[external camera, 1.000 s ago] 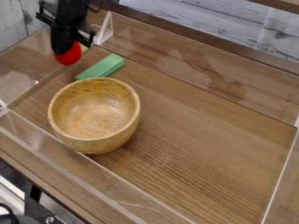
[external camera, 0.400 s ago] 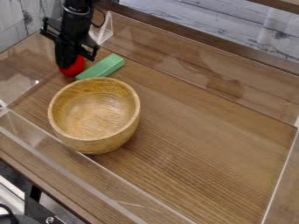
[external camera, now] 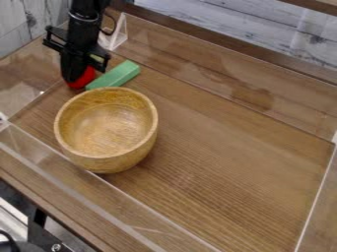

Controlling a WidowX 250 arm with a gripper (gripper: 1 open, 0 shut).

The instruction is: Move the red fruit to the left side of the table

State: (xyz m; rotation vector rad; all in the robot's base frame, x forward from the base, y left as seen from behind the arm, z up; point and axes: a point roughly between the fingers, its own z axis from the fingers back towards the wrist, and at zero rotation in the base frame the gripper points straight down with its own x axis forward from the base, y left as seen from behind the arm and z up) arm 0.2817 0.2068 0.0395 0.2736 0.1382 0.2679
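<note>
The red fruit (external camera: 85,77) is a small bright-red piece, mostly hidden behind the black gripper (external camera: 79,69), which is shut on it. The gripper comes down from the top of the frame at the far left of the brown wood-grain table (external camera: 224,138), just beyond the wooden bowl. The fruit sits low, at or just above the tabletop; I cannot tell whether it touches. Only its red lower part shows between and beside the fingers.
A flat green block (external camera: 118,74) lies right beside the fruit, on its right. A round wooden bowl (external camera: 105,127) stands in front of both. Low clear plastic walls (external camera: 27,94) edge the table, close on the gripper's left.
The gripper has come down and shifted slightly right with the red fruit, from above the table to low beside the green block. Bowl and block have not moved.
</note>
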